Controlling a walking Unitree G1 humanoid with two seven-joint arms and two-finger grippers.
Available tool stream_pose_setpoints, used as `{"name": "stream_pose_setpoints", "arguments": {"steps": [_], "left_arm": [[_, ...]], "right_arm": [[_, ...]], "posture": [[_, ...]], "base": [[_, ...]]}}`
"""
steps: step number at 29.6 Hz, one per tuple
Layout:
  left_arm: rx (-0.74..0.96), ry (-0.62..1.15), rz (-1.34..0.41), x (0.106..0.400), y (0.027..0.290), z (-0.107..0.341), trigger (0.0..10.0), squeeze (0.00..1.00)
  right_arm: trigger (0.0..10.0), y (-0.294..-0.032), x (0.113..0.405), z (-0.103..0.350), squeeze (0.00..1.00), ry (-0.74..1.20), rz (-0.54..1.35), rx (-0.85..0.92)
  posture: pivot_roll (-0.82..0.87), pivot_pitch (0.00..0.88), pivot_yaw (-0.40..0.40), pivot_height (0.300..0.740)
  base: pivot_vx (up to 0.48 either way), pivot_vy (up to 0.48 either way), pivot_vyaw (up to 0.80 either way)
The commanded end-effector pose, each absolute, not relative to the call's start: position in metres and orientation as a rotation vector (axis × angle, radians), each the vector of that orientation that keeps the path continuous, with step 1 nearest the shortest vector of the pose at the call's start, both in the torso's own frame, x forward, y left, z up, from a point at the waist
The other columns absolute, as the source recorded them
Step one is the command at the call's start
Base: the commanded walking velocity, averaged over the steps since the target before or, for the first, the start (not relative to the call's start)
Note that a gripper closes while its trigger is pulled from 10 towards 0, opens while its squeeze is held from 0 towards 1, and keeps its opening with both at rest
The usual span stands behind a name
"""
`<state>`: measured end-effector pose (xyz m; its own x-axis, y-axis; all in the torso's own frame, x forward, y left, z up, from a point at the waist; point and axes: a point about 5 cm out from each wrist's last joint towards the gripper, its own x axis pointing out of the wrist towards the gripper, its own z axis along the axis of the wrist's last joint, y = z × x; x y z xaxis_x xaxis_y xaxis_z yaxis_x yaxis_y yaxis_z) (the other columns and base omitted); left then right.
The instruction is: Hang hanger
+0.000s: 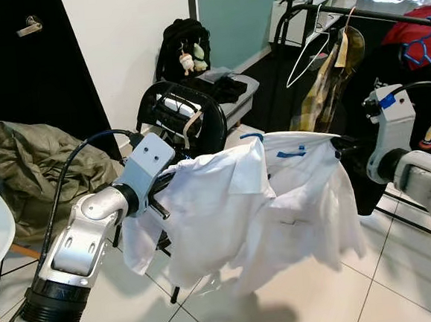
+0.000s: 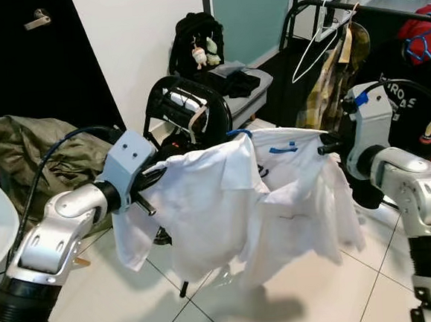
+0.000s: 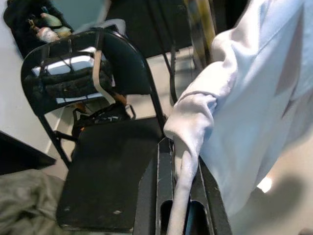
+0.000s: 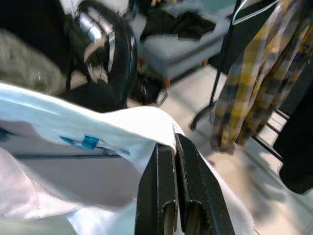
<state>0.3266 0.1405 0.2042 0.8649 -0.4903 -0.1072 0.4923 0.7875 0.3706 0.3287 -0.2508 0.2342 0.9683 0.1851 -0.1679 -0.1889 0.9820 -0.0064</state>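
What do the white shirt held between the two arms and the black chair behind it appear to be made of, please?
The white shirt looks like thin matte woven fabric, probably cotton: it drapes in soft folds and creases between the left end effector and the right end effector. The black chair seems to have a glossy painted metal tube frame, judging by highlights on its curved back, with a dull, scuffed seat, perhaps vinyl.

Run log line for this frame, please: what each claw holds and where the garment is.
left claw: shut on white shirt | right claw: shut on white shirt | shirt: spread between claws, above floor | clothes rack: ahead right | hung: no
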Motion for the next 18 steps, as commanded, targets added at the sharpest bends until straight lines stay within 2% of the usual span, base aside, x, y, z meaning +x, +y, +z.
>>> {"name": "stream_pose_setpoints", "arguments": {"steps": [1,2,3,5,6,7,8,9,10,14,18], "left_arm": [[0.312,-0.041,-0.506,0.327,0.134,0.215,9.7,0.0],[0.312,-0.041,-0.506,0.327,0.134,0.215,9.7,0.0],[0.225,-0.051,-0.543,0.325,0.12,0.216,9.6,0.0],[0.225,-0.051,-0.543,0.325,0.12,0.216,9.6,0.0],[0.116,-0.054,-0.616,0.32,0.102,0.217,9.7,0.0],[0.116,-0.054,-0.616,0.32,0.102,0.217,9.7,0.0],[0.04,-0.059,-0.719,0.312,0.085,0.217,10.0,0.0],[0.04,-0.059,-0.719,0.312,0.085,0.217,10.0,0.0],[-0.009,-0.064,-0.792,0.305,0.075,0.217,10.0,0.0],[-0.009,-0.072,-0.834,0.301,0.077,0.218,10.0,0.0],[0.025,-0.073,-0.811,0.304,0.088,0.218,10.0,0.0]], "right_arm": [[0.0,-0.241,0.332,0.24,0.0,0.113,0.193,-0.003],[0.0,-0.241,0.332,0.24,0.0,0.113,0.193,-0.003],[0.0,-0.227,0.335,0.24,0.0,0.082,0.232,0.023],[0.0,-0.227,0.335,0.24,0.0,0.082,0.232,0.023],[0.0,-0.21,0.337,0.24,0.0,0.05,0.288,0.057],[0.0,-0.21,0.337,0.24,0.0,0.05,0.288,0.057],[0.0,-0.194,0.338,0.238,0.0,0.04,0.345,0.07],[0.0,-0.194,0.338,0.238,0.0,0.04,0.345,0.07],[0.0,-0.181,0.336,0.234,0.0,0.045,0.399,0.076],[0.0,-0.173,0.331,0.228,0.0,0.069,0.459,0.066],[0.0,-0.18,0.329,0.227,0.0,0.077,0.456,0.054]], "posture": [[-0.08,0.068,0.002,0.74],[-0.08,0.068,0.002,0.74],[-0.08,0.068,0.002,0.74],[-0.08,0.068,0.002,0.74],[-0.08,0.067,0.006,0.74],[-0.08,0.067,0.006,0.74],[-0.08,0.068,0.005,0.74],[-0.08,0.068,0.005,0.74],[-0.08,0.068,0.004,0.74],[-0.08,0.072,0.004,0.74],[-0.08,0.072,0.004,0.74]], "base": [[0.0,0.0,0.0],[0.0,0.0,0.0],[0.0,0.0,0.0],[0.0,0.0,0.0],[0.0,0.0,0.0],[0.0,0.0,0.0],[0.0,0.0,0.0],[0.0,0.0,0.0],[0.0,0.0,0.0],[0.0,0.0,0.0],[0.0,0.0,0.0]]}}
